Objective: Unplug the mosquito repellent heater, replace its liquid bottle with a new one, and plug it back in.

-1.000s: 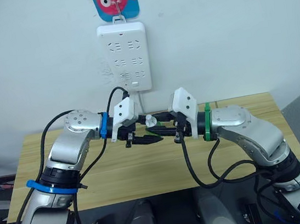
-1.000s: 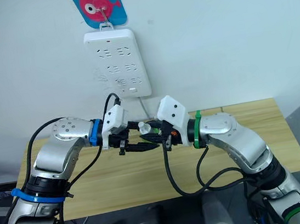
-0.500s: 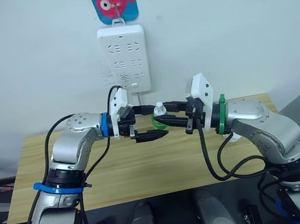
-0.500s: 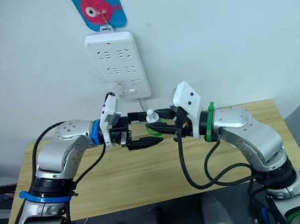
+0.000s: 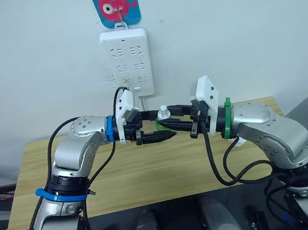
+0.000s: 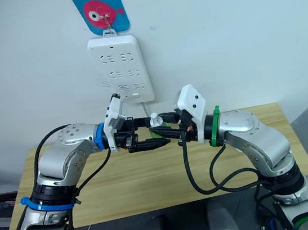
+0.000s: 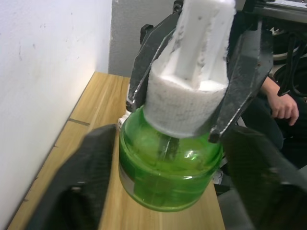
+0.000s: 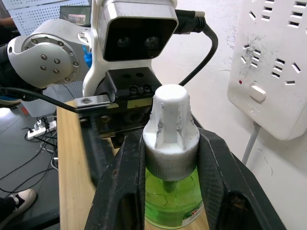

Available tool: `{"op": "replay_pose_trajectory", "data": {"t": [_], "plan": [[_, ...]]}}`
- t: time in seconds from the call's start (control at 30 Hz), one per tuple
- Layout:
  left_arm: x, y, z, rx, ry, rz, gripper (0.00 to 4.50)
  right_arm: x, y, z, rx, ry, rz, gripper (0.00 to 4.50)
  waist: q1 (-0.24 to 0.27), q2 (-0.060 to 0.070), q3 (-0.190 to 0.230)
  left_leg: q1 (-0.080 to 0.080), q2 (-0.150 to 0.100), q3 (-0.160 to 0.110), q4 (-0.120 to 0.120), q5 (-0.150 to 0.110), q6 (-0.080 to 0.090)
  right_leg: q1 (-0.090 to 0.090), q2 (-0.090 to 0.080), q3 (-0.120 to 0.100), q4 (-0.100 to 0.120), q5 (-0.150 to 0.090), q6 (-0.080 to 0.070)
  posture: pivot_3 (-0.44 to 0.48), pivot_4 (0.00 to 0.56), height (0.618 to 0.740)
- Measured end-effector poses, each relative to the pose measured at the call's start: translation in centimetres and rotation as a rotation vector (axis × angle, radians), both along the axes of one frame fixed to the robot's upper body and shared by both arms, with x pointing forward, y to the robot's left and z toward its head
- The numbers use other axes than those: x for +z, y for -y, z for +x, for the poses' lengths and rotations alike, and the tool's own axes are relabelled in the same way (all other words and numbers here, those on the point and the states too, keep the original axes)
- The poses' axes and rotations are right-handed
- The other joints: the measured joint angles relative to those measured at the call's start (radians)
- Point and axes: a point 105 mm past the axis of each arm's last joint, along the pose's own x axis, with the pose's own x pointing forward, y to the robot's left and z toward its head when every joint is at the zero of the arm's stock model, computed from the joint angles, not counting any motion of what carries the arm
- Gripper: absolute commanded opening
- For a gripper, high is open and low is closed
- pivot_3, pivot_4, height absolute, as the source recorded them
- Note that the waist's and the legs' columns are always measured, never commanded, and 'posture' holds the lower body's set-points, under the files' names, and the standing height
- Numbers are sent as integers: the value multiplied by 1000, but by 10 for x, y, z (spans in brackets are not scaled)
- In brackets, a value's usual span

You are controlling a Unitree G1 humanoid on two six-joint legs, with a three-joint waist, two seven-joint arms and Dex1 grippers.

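A green liquid bottle with a white cap and wick hangs upright above the wooden table, below the wall power strip. My right gripper is shut on the bottle's white cap, one finger on each side. From the other side, my left gripper stands open, and the bottle's green body sits between its spread fingers with a gap on at least one side. The mosquito repellent heater is mostly hidden behind my right forearm.
A tall white power strip hangs on the wall under a blue fish tag, with its cord running down behind the grippers. A small white bit peeks from behind my right forearm. A person's hand shows beyond the table.
Both arms rose a little, and the bottle came upright in the right gripper. The left gripper then edged closer, so its open fingers now flank the bottle.
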Motion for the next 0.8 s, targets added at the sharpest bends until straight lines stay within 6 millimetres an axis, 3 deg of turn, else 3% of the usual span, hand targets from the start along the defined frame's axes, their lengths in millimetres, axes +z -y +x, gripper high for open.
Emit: {"op": "replay_pose_trajectory", "data": {"t": [0.23,0.5,0.73,0.8], "plan": [[-1,2,-3,-30,19,10,2345,0,2,-2,45,-8,-13,1081,0,0,-2,0,0,0,0,0,0,0,0,0,0,0,0,-107,180,734],[4,7,-11,-128,94,51,2345,12,2,4,419,51,-198,1081,-2,0,-2,1,0,0,1,0,0,1,0,0,1,0,0,-84,185,734],[7,12,-5,-96,103,30,2345,18,5,8,419,85,-187,3604,-1,0,-2,1,0,0,1,0,0,1,0,0,1,0,0,-108,187,734],[6,12,-2,-64,102,21,2345,22,17,15,333,114,-183,3879,1,0,-2,1,-1,0,2,0,0,1,-1,0,2,0,0,-114,189,734]]}}
